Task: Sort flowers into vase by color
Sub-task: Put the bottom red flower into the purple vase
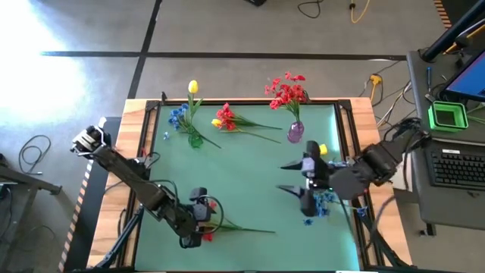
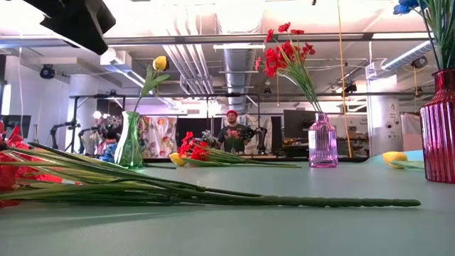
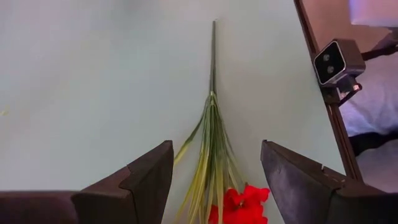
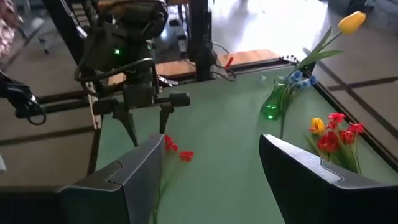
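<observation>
A red flower lies flat on the green mat at the near left, with its long stem (image 1: 246,228) running toward the right edge. It also shows in the low view (image 2: 213,195). My left gripper (image 3: 214,155) hovers open over its bloom end (image 3: 239,202), one finger on each side, apart from it. My right gripper (image 1: 292,176) is raised over the mat's right half, open and empty (image 4: 211,146). A green vase (image 1: 195,140) holds a yellow tulip, and blue blossoms lie beside it. A pink vase (image 1: 295,133) holds red flowers. A dark red vase (image 2: 439,128) holds blue blossoms.
A loose bunch of red and yellow flowers (image 1: 227,119) lies on the mat between the two far vases. A single yellow flower (image 2: 394,158) lies near the right edge. Blue blossoms (image 1: 326,201) show beneath the right arm. A wooden frame (image 1: 356,121) borders the mat.
</observation>
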Action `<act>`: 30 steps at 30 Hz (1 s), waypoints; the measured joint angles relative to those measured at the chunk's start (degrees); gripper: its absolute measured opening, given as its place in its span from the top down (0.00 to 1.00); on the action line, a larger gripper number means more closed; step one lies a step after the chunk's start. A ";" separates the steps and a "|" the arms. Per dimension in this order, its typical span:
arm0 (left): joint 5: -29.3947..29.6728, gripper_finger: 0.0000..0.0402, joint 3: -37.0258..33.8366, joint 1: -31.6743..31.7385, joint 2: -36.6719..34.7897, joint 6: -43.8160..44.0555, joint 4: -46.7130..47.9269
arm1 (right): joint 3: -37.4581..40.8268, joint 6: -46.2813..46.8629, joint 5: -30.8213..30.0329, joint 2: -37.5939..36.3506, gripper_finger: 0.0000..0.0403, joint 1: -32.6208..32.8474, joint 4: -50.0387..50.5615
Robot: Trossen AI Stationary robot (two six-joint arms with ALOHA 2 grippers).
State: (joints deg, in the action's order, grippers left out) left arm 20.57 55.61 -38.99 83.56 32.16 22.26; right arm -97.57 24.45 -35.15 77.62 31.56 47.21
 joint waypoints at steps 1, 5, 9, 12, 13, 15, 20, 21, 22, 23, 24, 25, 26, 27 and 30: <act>-0.06 0.43 0.00 -0.02 -0.23 1.06 0.94 | -1.37 -0.31 0.80 1.26 0.38 -0.71 0.83; -0.07 0.43 0.00 -0.75 -0.95 4.85 5.92 | -6.16 -3.71 3.14 6.75 0.38 -2.85 1.87; 0.36 0.43 0.00 -1.76 -1.35 4.82 6.73 | -14.28 -4.94 4.54 11.61 0.38 -4.40 7.95; 2.58 0.43 0.00 -1.90 -1.34 4.79 6.65 | -20.09 -4.94 4.55 15.28 0.38 -5.37 14.30; 2.76 0.43 0.00 -1.90 -1.29 4.87 6.61 | -21.49 -4.94 4.56 16.49 0.38 -5.62 15.89; 2.98 0.43 0.00 -1.90 -1.06 4.90 5.88 | -23.55 -4.96 5.26 18.73 0.38 -5.82 17.87; 3.95 0.43 0.00 -1.95 0.89 4.25 0.22 | -28.26 -4.63 6.25 22.22 0.38 -5.72 24.42; 4.31 0.43 0.00 -1.94 1.54 3.74 -1.47 | -28.95 -4.39 6.22 22.41 0.39 -5.69 25.97; 4.45 0.43 0.00 -1.94 2.30 3.19 -2.92 | -29.42 -4.00 6.21 22.54 0.39 -5.69 27.46; 4.45 0.43 0.00 -1.92 3.18 2.64 -4.38 | -29.81 -3.52 6.02 22.57 0.39 -5.72 28.77; 4.43 0.43 0.00 -1.89 3.99 1.99 -5.75 | -29.98 -3.06 5.70 22.45 0.39 -5.72 29.67; 4.44 0.43 0.00 -1.88 4.96 1.37 -6.75 | -30.04 -2.62 5.57 22.34 0.39 -5.74 30.50; 4.46 0.43 0.00 -1.75 5.94 0.92 -7.82 | -30.26 -2.12 5.59 22.09 0.39 -5.74 31.38; 4.45 0.43 0.00 -1.58 6.96 0.66 -8.73 | -30.33 -1.67 5.59 21.71 0.39 -5.74 31.97; 4.42 0.43 0.00 -0.94 10.30 0.38 -10.76 | -30.48 -1.52 5.57 20.19 0.39 -5.74 32.88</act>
State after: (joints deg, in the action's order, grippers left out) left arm 24.99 55.61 -39.93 93.87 32.54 11.50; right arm -128.05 22.93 -29.58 97.81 25.82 80.10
